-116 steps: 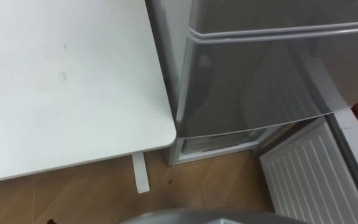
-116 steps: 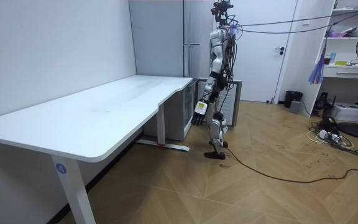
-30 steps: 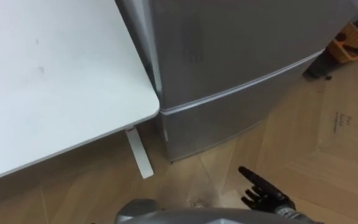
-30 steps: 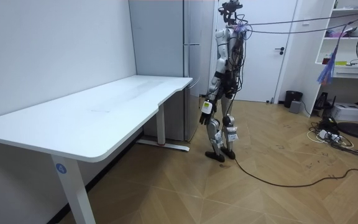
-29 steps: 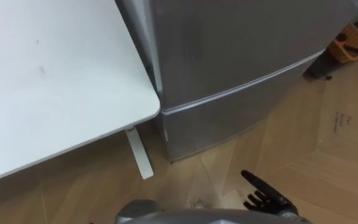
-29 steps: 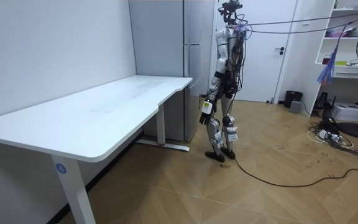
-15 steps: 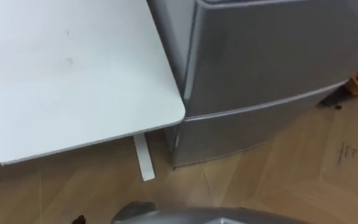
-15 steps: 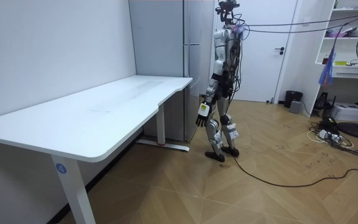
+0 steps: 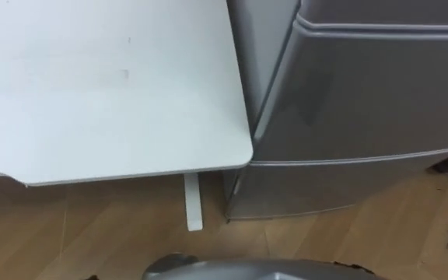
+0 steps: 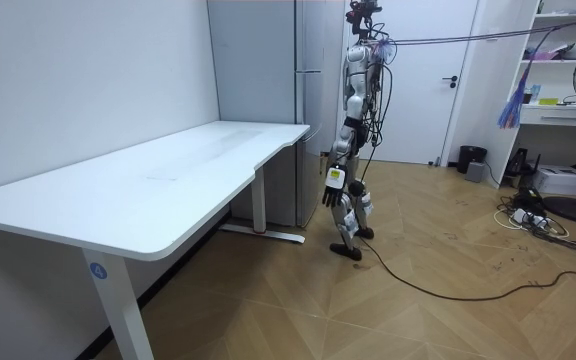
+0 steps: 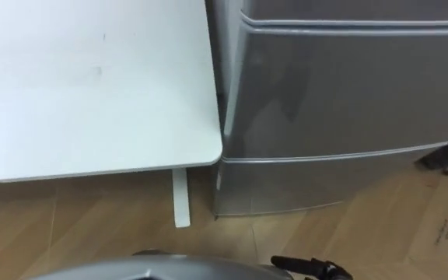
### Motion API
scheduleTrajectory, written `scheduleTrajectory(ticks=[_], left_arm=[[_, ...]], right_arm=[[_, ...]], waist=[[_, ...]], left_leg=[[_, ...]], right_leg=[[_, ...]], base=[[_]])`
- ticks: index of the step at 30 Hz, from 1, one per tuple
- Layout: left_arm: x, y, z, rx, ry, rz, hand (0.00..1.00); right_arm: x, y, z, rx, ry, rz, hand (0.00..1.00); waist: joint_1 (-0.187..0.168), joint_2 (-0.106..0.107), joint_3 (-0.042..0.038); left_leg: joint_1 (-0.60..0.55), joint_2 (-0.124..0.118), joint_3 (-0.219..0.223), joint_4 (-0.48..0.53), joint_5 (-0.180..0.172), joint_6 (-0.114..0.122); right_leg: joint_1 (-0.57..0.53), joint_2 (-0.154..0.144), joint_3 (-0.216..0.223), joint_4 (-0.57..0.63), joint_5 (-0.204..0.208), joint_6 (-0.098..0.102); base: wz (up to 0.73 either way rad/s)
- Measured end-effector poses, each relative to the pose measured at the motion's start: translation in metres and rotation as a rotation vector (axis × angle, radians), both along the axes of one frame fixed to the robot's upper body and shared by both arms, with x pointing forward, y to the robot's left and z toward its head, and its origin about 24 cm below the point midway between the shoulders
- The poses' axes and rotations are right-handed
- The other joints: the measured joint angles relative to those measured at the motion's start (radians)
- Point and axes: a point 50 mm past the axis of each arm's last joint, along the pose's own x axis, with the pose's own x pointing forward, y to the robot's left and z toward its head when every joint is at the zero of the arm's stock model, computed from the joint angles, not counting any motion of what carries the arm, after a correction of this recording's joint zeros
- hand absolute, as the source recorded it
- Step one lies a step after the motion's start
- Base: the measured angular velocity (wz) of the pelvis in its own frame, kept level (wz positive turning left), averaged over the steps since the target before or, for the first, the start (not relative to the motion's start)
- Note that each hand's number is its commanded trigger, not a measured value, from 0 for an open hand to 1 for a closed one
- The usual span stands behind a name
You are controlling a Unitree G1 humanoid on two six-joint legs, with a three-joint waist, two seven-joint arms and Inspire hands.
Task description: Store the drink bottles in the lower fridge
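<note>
The robot stands at the closed fridge (image 9: 364, 117), beside the table (image 9: 92, 93). Its right hand (image 11: 317, 270) is empty, with straight fingers. I cannot tell the state of the left hand (image 10: 334, 187).

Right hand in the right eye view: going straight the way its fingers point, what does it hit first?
Probably nothing. The right hand points toward the robot's left, low in the view, over the floor. The table's foot and the fridge lie ahead of that line. Depth is unclear.
</note>
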Motion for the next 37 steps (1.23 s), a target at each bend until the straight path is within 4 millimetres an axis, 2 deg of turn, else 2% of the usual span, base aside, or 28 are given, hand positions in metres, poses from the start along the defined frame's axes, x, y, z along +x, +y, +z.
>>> scheduleTrajectory(ticks=[2,5,11,16,19,21,23,26,27,37], left_arm=[[-0.002,-0.002,-0.001,0.0,0.012,-0.005,0.0],[0.0,-0.003,-0.001,0.001,0.01,-0.023,0.0],[0.0,-0.005,-0.001,-0.005,0.022,-0.053,0.0],[-0.005,-0.008,-0.002,-0.021,0.049,-0.044,0.0],[-0.009,-0.012,-0.003,-0.039,0.068,-0.036,0.0],[-0.005,-0.013,-0.004,-0.052,0.062,-0.037,0.0],[-0.001,-0.013,-0.004,-0.053,0.055,-0.039,0.0],[-0.001,-0.013,-0.004,-0.058,0.054,-0.04,0.0],[0.0,-0.013,-0.004,-0.066,0.053,-0.041,0.0],[-0.005,-0.016,-0.005,-0.081,0.068,-0.041,0.0]], right_arm=[[0.007,0.001,0.001,-0.003,-0.016,0.045,0.0],[0.009,0.002,0.001,0.006,-0.026,0.095,0.0],[0.012,0.005,0.0,0.005,-0.015,0.176,0.0],[0.011,0.004,0.0,0.002,-0.005,0.187,0.0],[0.009,0.001,0.001,-0.005,0.001,0.17,0.0],[0.007,-0.002,0.001,-0.01,0.002,0.147,0.0],[0.005,-0.003,0.001,-0.008,0.003,0.128,0.0],[0.003,-0.004,0.001,-0.006,0.003,0.112,0.0],[0.004,-0.003,0.001,-0.004,-0.002,0.111,0.0],[0.008,-0.002,0.002,-0.001,-0.011,0.13,0.0]], waist=[[-0.001,-0.002,-0.0007],[-0.005,-0.011,-0.0008],[-0.004,-0.024,-0.0056],[-0.002,-0.014,-0.0089],[-0.006,0.003,-0.0084],[-0.011,0.017,-0.0063],[-0.013,0.021,-0.0071],[-0.013,0.021,-0.0055],[-0.013,0.014,-0.0017],[-0.006,0.007,-0.0035]], left_leg=[[0.002,0.003,-0.003,-0.005,0.002,-0.003],[-0.005,0.001,-0.021,-0.006,0.004,-0.007],[-0.024,-0.003,-0.049,-0.001,0.007,-0.016],[-0.03,-0.005,-0.048,0.007,0.006,-0.018],[-0.029,-0.008,-0.052,0.013,0.005,-0.019],[-0.029,-0.014,-0.065,0.021,0.005,-0.02],[-0.03,-0.019,-0.074,0.022,0.006,-0.022],[-0.029,-0.021,-0.073,0.025,0.007,-0.023],[-0.031,-0.021,-0.073,0.026,0.008,-0.025],[-0.03,-0.021,-0.056,0.027,0.01,-0.028]], right_leg=[[0.001,0.002,-0.005,-0.003,-0.001,-0.001],[0.007,0.002,-0.056,-0.016,-0.002,-0.003],[0.007,0.004,-0.112,-0.017,-0.003,-0.005],[0.01,0.007,-0.111,-0.016,-0.003,-0.005],[0.017,0.007,-0.119,-0.016,-0.003,-0.005],[0.027,0.007,-0.12,-0.019,-0.004,-0.005],[0.036,0.005,-0.12,-0.028,-0.004,-0.005],[0.044,0.005,-0.127,-0.031,-0.006,-0.006],[0.044,0.004,-0.137,-0.031,-0.008,-0.006],[0.043,-0.001,-0.135,-0.031,-0.012,-0.006]], base=[[0.04],[0.15],[0.24],[0.11],[0.09],[0.18],[0.17],[0.08],[0.07],[-0.02]])
